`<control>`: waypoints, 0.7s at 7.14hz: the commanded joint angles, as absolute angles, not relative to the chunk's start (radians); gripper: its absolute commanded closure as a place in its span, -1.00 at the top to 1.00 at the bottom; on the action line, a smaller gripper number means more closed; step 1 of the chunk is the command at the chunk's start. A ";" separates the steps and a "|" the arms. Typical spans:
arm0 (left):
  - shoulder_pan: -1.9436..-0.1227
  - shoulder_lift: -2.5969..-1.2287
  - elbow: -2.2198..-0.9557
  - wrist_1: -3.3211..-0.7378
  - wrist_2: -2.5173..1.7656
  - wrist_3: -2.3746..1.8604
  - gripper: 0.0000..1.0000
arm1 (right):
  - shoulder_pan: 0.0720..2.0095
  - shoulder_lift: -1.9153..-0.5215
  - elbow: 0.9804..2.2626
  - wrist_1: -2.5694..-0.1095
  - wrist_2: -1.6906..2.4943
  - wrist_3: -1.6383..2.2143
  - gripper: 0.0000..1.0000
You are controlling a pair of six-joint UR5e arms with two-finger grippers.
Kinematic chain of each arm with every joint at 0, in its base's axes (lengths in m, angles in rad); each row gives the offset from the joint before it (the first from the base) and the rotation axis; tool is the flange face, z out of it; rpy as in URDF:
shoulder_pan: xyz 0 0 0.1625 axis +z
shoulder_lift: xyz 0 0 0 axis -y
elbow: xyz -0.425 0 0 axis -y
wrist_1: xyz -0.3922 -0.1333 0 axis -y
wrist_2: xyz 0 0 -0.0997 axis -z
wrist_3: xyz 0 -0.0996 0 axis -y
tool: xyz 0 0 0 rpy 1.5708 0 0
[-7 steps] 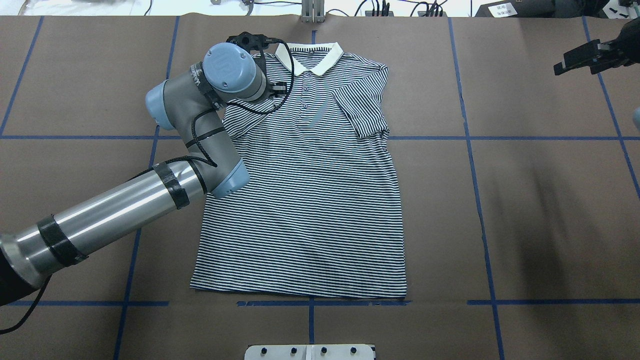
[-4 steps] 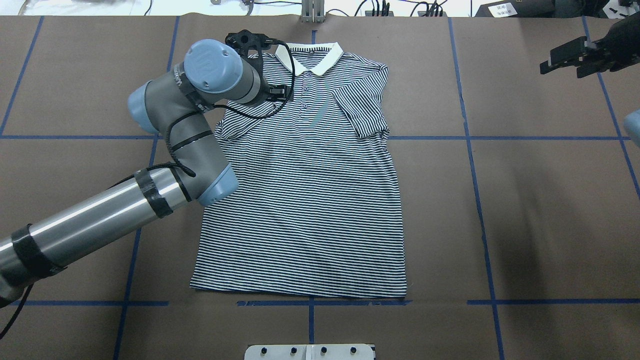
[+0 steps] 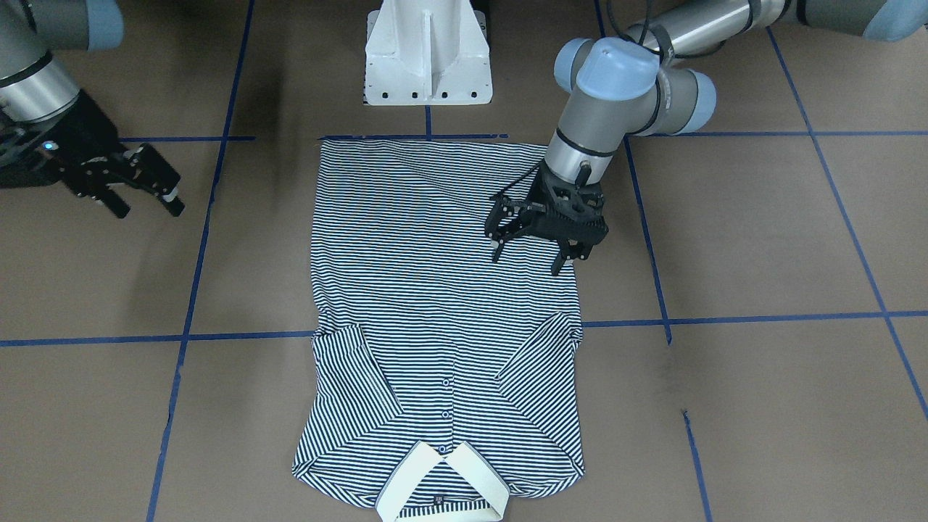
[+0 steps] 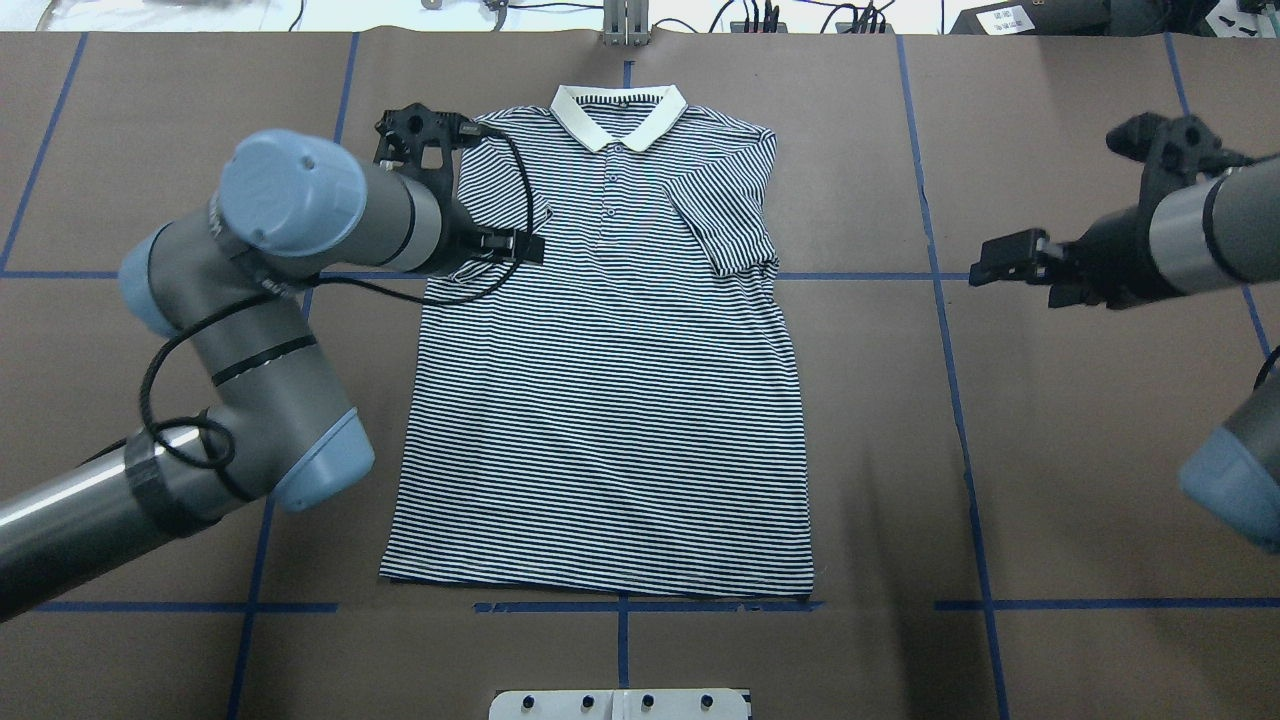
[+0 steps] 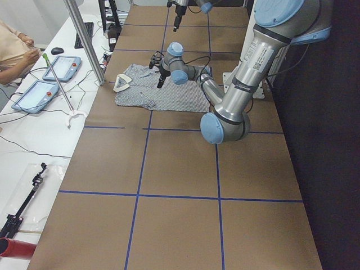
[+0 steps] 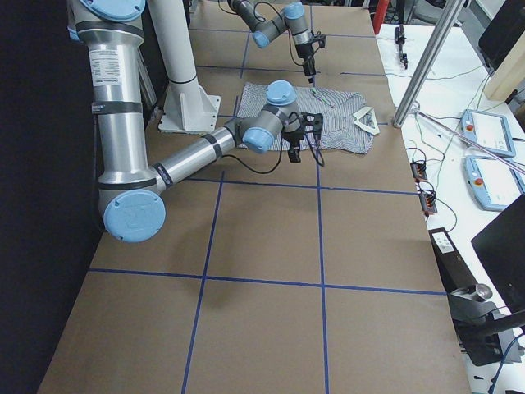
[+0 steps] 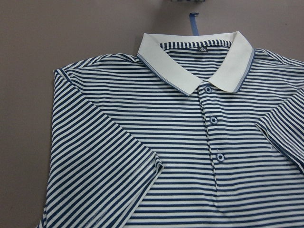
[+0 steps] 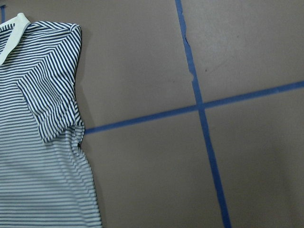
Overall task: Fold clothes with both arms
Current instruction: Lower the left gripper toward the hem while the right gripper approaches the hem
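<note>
The striped polo shirt (image 4: 620,400) lies flat and face up on the brown table, collar (image 4: 618,112) at the far side, with both sleeves folded inward over the chest. It also shows in the front view (image 3: 435,290) and both wrist views (image 7: 190,142) (image 8: 38,180). My left gripper (image 3: 533,262) is open and empty, pointing down well above the shirt's left edge; in the overhead view its wrist (image 4: 430,225) hides the fingers. My right gripper (image 3: 148,210) is open and empty, over bare table to the right of the shirt (image 4: 1000,262).
The white pedestal base (image 3: 428,58) stands at the near table edge by the shirt's hem. Blue tape lines (image 4: 940,276) grid the table. A metal post (image 4: 625,20) and cables sit at the far edge. Tablets (image 5: 34,95) lie on the operators' side bench.
My left arm has drawn back from the collar area toward the shirt's left side, leaving the collar clear. My right gripper has moved in from the far right corner toward the shirt's right edge.
</note>
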State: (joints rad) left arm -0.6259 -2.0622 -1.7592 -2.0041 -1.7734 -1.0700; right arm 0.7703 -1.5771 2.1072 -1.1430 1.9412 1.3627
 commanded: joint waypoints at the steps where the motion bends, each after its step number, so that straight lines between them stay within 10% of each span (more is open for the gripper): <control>1: -0.510 -1.913 -1.917 -2.003 -1.726 -1.193 1.00 | 0.410 -1.663 2.213 -1.144 1.609 1.691 0.78; 4: -0.332 -1.728 -2.000 -2.006 -1.566 -1.349 0.97 | 0.224 -1.616 2.214 -1.222 1.419 1.833 0.54; 5: -0.298 -1.698 -2.000 -2.005 -1.563 -1.412 0.52 | 0.219 -1.593 2.214 -1.248 1.417 1.833 0.54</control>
State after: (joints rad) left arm -0.3453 -1.7446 -1.9901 -2.0053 -1.5832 -1.3396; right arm 0.2385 -1.6207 2.2129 -1.2116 1.4349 1.8216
